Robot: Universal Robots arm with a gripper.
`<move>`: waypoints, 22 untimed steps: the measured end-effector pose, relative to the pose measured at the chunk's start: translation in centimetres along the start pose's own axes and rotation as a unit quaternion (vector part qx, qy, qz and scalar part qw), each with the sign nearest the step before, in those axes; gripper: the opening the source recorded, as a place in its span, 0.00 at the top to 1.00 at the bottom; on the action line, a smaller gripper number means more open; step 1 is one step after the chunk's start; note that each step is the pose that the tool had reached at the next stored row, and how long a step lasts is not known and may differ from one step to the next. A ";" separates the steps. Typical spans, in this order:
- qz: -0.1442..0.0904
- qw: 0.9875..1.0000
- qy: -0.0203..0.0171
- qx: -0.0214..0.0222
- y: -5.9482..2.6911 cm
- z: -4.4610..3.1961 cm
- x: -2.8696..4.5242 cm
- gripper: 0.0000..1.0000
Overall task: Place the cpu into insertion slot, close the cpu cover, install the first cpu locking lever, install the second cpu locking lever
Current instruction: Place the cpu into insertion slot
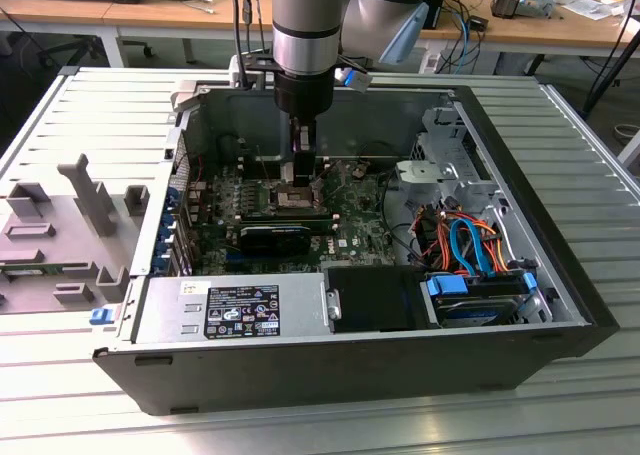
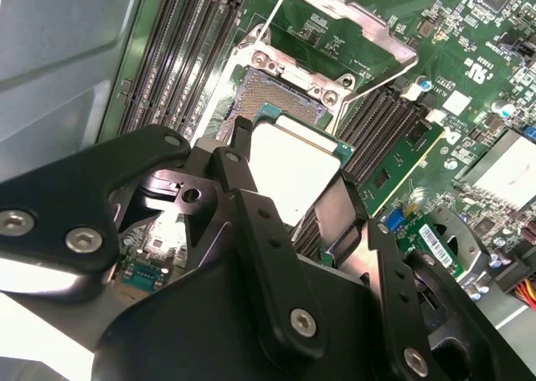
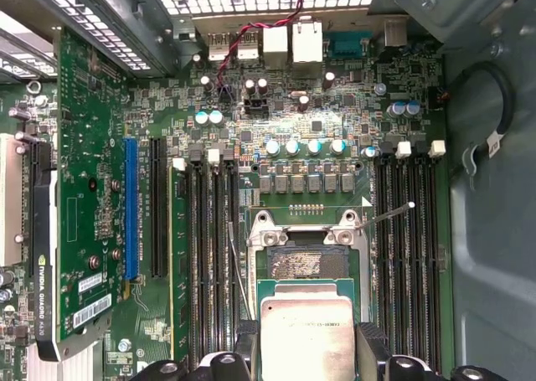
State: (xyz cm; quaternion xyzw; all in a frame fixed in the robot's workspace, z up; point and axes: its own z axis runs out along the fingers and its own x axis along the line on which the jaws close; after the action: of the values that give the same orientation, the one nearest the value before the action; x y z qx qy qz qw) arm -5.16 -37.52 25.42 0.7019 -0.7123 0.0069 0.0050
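The cpu [image 2: 301,167] is clamped between the jaws of the gripper [image 3: 307,352], one black finger [image 3: 368,347] against each of two opposite edges, its silver top facing up. In both wrist views it overlaps the near edge of the insertion slot [image 3: 303,264], whose dark contact field lies uncovered beyond it. I cannot tell whether the chip touches the socket rim.

The cpu cover [image 2: 368,29] stands tilted up at the socket's far edge, its square window open. Two thin locking levers [image 3: 389,214] angle outward from the socket's sides, one on each, apart from the fingers.

Long memory slots [image 3: 213,255] run close along both sides of the socket, so the fingers have little room sideways. The green expansion card [image 3: 84,188] stands well apart.

In the exterior view the arm reaches straight down into the open computer case [image 1: 300,375], clear of its walls.
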 end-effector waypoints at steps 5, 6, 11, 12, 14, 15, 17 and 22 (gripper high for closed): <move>-0.003 1.000 0.000 0.000 0.00 0.00 0.00 0.46; -0.003 1.000 0.000 0.000 0.00 0.00 0.00 0.46; -0.006 1.000 0.000 0.000 0.00 0.00 0.00 0.46; -0.006 1.000 0.000 0.000 0.00 0.00 0.00 0.46; -0.007 1.000 0.000 0.000 0.00 0.00 0.00 0.46; -0.008 1.000 0.000 0.000 0.00 0.00 0.00 0.46; -0.008 1.000 0.000 0.000 0.00 0.00 0.00 0.46; -0.011 1.000 0.000 0.000 0.00 0.00 0.00 0.46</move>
State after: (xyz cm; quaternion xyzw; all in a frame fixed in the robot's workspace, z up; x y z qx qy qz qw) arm -5.16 -37.52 25.42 0.7098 -0.7043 0.0069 0.0049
